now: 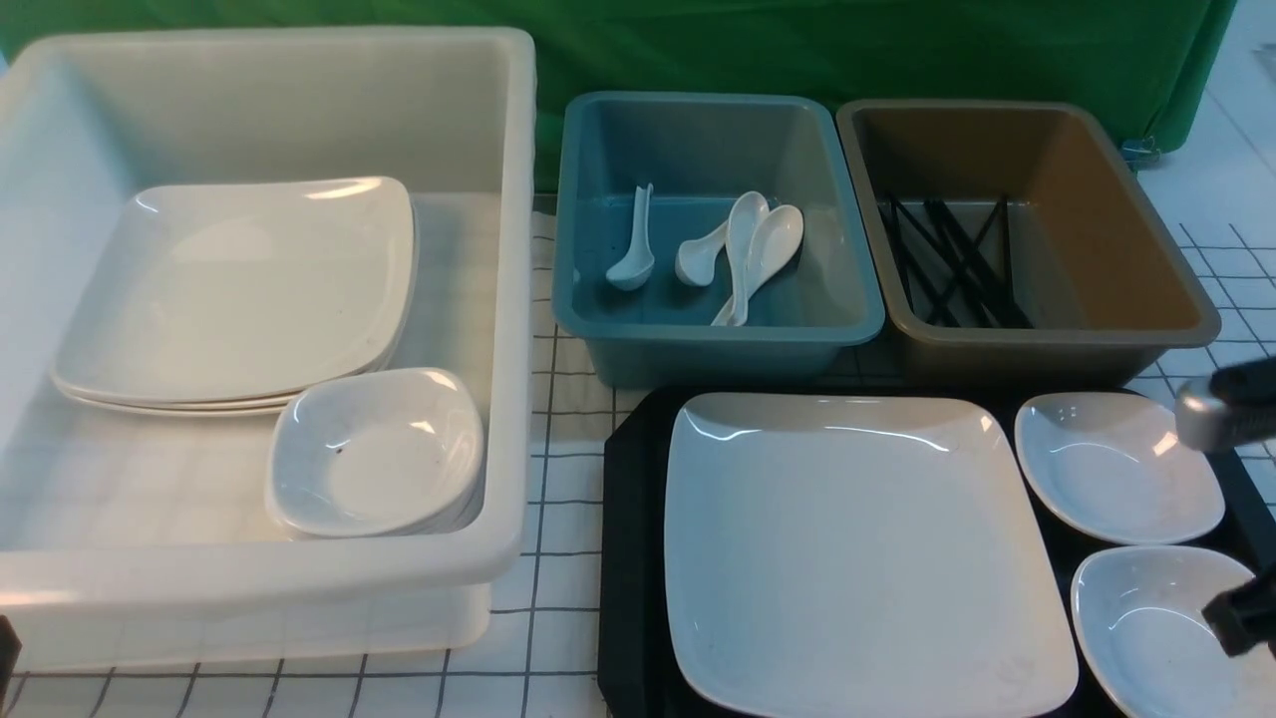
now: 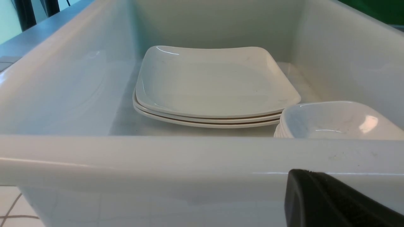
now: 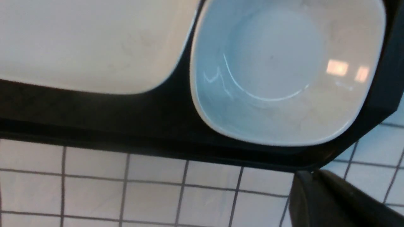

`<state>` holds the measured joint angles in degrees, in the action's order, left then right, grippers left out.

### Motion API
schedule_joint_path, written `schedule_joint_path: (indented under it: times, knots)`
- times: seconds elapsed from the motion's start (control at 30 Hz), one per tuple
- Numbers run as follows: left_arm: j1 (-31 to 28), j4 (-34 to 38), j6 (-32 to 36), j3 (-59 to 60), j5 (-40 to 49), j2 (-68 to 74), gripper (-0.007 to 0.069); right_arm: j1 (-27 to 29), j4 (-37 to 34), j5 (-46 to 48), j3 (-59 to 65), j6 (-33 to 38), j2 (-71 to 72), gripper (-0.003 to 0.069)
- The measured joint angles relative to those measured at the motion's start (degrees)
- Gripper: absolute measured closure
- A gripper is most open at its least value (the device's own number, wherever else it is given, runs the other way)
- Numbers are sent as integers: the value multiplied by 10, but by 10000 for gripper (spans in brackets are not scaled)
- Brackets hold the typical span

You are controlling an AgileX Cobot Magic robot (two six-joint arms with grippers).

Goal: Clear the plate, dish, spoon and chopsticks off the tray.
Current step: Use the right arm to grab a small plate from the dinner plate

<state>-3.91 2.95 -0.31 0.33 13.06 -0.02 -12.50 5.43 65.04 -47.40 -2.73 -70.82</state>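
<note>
My right claw (image 3: 312,189) is pinched closed on nothing, at the right edge of the near dish (image 1: 1146,628) on the tray (image 1: 633,558); the plate (image 1: 857,568) lies left. My left claw (image 2: 331,201), closed too, sits by the white bin (image 2: 157,157).

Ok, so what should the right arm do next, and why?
Probably open the right gripper and move it onto the rim of the near dish. Its jaws are shut on nothing beside a corner of the tray, which holds that dish, the far dish and the plate.
</note>
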Motion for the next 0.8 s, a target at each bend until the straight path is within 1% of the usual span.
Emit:
schedule_joint_path:
  times: [0.1, 0.17, 0.23, 0.3, 0.33, 0.37, 0.4, 0.47, 0.53, 0.67, 0.8]
  knots:
    - [0, 0, 0, 0, 0, 0, 619, 12, -15, -19, 33, 1, 1, 649]
    - [0, 0, 0, 0, 0, 0, 619, 8, -36, -34, 56, 30, 1, 621]
    - [0, 0, 0, 0, 0, 0, 619, -24, -67, -75, 83, 75, 1, 535]
    - [0, 0, 0, 0, 0, 0, 619, -59, -64, -104, 96, 93, 0, 433]
    - [0, 0, 0, 0, 0, 0, 619, -67, -60, -109, 97, 94, -2, 412]
    - [0, 0, 0, 0, 0, 0, 619, -97, -38, -121, 99, 90, -5, 355]
    - [0, 0, -1, 0, 0, 0, 619, -122, -9, -129, 99, 81, -8, 324]
    - [0, 0, -1, 0, 0, 0, 619, -159, 43, -140, 99, 60, -14, 300]
    - [0, 0, -1, 0, 0, 0, 619, -185, 77, -153, 99, 52, -23, 291]
    - [0, 0, -1, 0, 0, 0, 619, -205, 96, -158, 99, 47, -59, 286]
    - [0, 0, -1, 0, 0, 0, 619, -207, 123, -161, 99, 37, -99, 285]
